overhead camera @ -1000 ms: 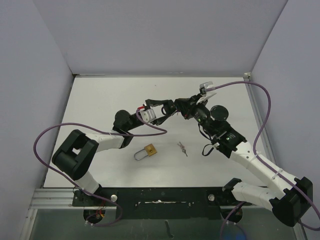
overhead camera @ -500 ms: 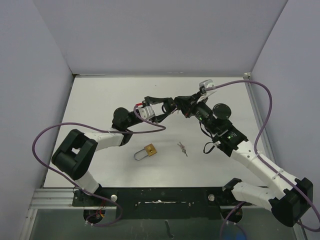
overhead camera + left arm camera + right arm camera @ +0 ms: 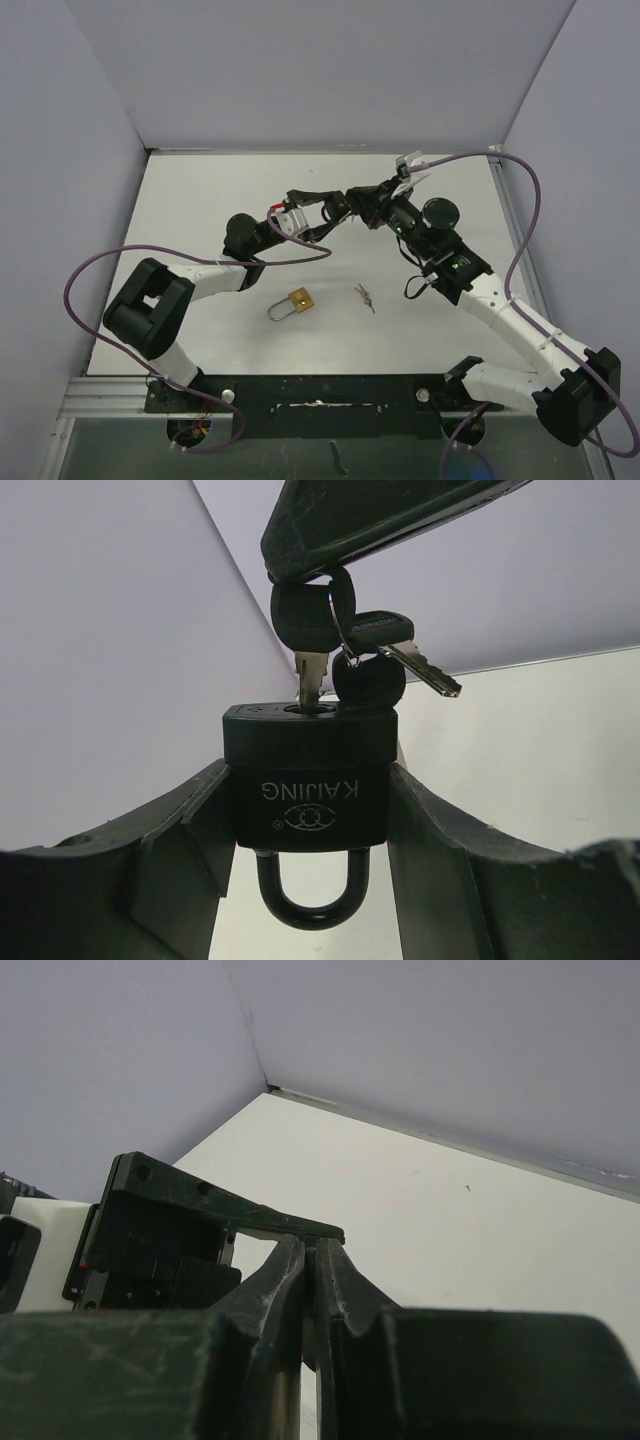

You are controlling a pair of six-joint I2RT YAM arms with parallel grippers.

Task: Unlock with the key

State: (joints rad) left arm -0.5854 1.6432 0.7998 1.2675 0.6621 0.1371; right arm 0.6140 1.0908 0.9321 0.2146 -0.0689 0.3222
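KAIJING reads upside down on the black padlock [image 3: 310, 790], clamped by its sides in the left hand [image 3: 322, 214] above the middle of the table [image 3: 200, 200]. The left arm reaches far-right and the right arm far-left, so the hands meet. The right hand [image 3: 355, 205] pinches the key [image 3: 311, 680], which sits in the keyway. Spare keys [image 3: 400, 660] dangle beside it. A brass padlock [image 3: 301, 300] lies nearer.

A black padlock [image 3: 310, 785] stamped KAIJING sits clamped by its sides between the fingers of the left gripper [image 3: 310, 810]. Its keyway faces away from the wrist and its shackle [image 3: 310, 905] toward it, both legs seated in the body. A black-headed key [image 3: 311, 630] stands in the keyway, its head pinched in the right gripper [image 3: 312, 1255]. Two spare keys [image 3: 385, 665] hang from its ring.
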